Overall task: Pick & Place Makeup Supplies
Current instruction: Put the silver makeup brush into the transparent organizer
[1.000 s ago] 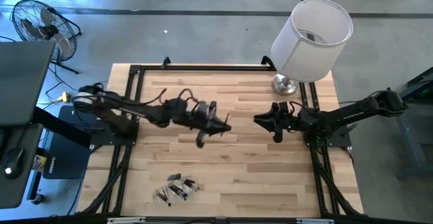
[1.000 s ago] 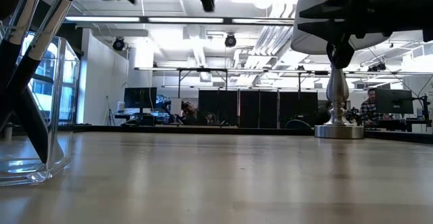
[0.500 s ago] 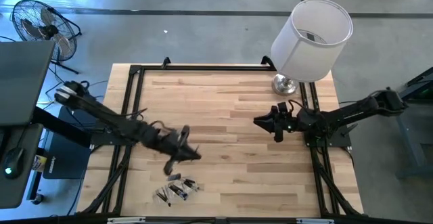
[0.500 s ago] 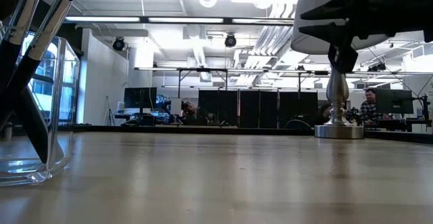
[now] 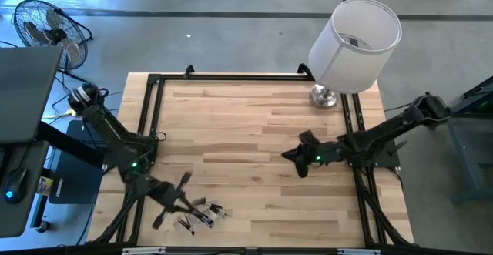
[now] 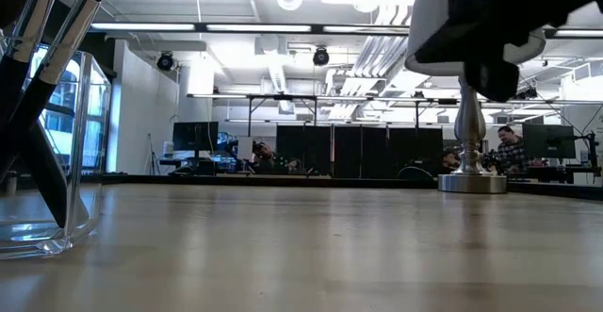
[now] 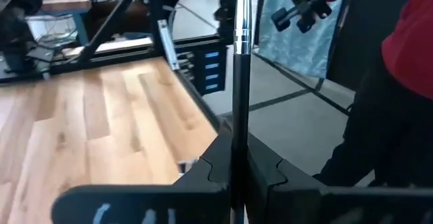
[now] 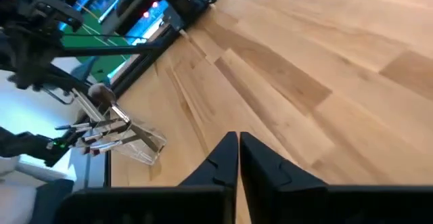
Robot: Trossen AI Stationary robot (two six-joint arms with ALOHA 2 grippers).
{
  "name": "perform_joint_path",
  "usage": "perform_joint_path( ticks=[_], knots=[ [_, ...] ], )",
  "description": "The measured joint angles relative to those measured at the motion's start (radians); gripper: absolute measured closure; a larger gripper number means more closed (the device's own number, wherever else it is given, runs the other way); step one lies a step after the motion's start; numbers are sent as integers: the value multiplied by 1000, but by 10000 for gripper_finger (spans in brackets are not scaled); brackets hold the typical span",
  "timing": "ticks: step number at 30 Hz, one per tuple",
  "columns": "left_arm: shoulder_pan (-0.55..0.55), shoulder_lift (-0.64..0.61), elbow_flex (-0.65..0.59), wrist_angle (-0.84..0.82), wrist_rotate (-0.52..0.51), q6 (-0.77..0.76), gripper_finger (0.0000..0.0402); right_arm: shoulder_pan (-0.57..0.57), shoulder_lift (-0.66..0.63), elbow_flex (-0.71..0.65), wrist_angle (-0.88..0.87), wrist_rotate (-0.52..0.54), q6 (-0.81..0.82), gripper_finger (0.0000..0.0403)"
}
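Observation:
My left gripper (image 5: 171,202) hangs over the table's near left part, shut on a thin black makeup brush (image 5: 183,184) with a silver ferrule (image 7: 238,38). Just beside it, toward the table's right edge, stands a clear holder (image 5: 204,213) with several dark-handled brushes (image 8: 101,126) leaning in it. The low view shows this holder (image 6: 57,161) close up at the left. My right gripper (image 5: 296,161) is right of the table's middle, above the wood. It is shut with nothing between its fingers (image 8: 238,156). My left gripper pinches the brush's black handle (image 7: 238,126) between its two fingers, below the silver ferrule. The brush lies across the fingers, and both its ends stick out past them. It is lifted clear of the table.
A lamp with a white shade (image 5: 356,33) stands on its metal base (image 5: 324,95) at the far right corner. Black frame rails (image 5: 150,116) run along the table's sides. A fan (image 5: 46,28) and a dark case stand off the table's left. Bare wood (image 5: 246,124) fills the middle.
My left gripper has swept from the table's middle toward the near left corner and slightly down, rolling as it went. It carried the brush with it to beside the clear holder. My right gripper has shut, turned, and shifted a little toward the near edge and the table's middle.

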Motion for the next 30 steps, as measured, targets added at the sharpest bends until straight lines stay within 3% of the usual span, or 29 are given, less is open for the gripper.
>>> perform_joint_path(
  ticks=[8, 13, 25, 30],
  knots=[
    [-199, 12, 0, 21, -159, -1, 396, 34, 279, 169, 2, 17, 61, 391],
    [-262, 72, 0, 28, -206, -47, 396, 55, 398, 235, 8, -20, 109, 401],
    [-269, 266, -6, 198, -175, -60, 396, 77, 435, 263, 73, -29, 152, 399],
    [-269, 293, -120, 378, -206, -105, 396, 76, 435, 264, 91, -26, 154, 401]
  ],
)
